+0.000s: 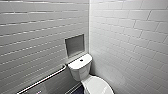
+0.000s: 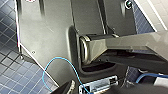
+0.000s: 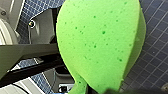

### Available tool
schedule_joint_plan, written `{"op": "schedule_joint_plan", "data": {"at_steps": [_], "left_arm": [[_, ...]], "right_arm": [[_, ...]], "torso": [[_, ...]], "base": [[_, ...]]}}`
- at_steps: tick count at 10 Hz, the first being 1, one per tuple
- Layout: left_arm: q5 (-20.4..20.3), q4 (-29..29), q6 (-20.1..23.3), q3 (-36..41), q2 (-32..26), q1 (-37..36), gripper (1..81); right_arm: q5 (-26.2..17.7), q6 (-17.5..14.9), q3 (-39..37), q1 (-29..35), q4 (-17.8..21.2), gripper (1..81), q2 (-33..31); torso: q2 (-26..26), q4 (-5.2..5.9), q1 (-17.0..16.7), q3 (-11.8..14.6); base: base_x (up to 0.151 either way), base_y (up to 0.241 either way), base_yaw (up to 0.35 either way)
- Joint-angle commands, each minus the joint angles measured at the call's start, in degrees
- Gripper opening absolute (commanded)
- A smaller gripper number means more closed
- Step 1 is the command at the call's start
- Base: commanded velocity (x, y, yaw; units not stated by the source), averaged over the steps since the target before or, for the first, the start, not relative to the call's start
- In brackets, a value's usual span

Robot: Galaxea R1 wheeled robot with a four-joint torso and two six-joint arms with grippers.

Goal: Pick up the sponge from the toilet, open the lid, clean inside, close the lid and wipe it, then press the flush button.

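One sponge, clamped in right gripper ready for scrubbing, off the toilet; left gripper: open and empty

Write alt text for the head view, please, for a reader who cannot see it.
A white toilet stands in the corner of white tiled walls, its lid closed and a small dark flush button on the tank top. The left wall has a recessed niche and, lower, a metal grab bar.
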Motion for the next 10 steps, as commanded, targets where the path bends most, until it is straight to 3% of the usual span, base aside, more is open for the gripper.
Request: {"op": "schedule_joint_plan", "data": {"at_steps": [1,2,3,4,6,7,8,10], "left_arm": [[3.3,-0.2,0.2,0.1,0.2,-2.1,81.1],[3.3,-0.2,0.2,-1.1,0.5,-2.1,81.1],[3.3,-0.3,0.2,-3.2,1.2,-2.1,81.1],[3.4,-0.4,0.2,-5.2,2.2,-2.1,81.1],[3.4,-0.3,0.2,-7.8,3.5,-1.9,81.1],[3.5,-0.3,0.2,-8.3,3.9,-1.9,81.1],[3.4,-0.2,0.2,-8.4,4.2,-1.9,81.1],[3.4,-0.2,0.2,-8.4,4.5,-1.9,81.1]], "right_arm": [[-2.3,-0.1,0.0,1.0,-0.9,1.0,-0.4],[-2.3,-0.1,-0.5,1.0,-0.8,1.0,-0.1],[-2.4,0.0,-1.9,1.0,-0.8,1.0,0.2],[-2.4,0.4,-3.7,1.1,-0.5,1.0,0.7],[-7.3,0.8,-5.6,1.6,0.0,1.0,2.2],[-10.3,0.8,-6.3,1.4,2.4,1.0,3.5],[-11.5,-0.5,-7.3,1.4,10.4,1.0,5.0],[-11.4,-15.3,-11.3,1.3,22.3,1.0,8.2]], "torso": [[-0.1,0.00,0.1,5.2],[0.3,0.00,-0.2,6.1],[0.5,0.00,-0.3,2.3],[0.5,0.00,-0.3,4.0],[0.5,0.00,-0.5,5.2],[0.5,0.00,-0.5,5.3],[0.5,0.00,-0.5,5.2],[0.5,0.00,-0.5,5.2]], "base": [[0.000,0.000,0.000],[0.000,0.000,0.000],[0.000,0.000,0.000],[0.000,0.000,0.000],[0.000,0.000,0.000],[0.000,0.000,0.000],[0.000,0.000,0.000],[0.000,0.000,0.000]]}}
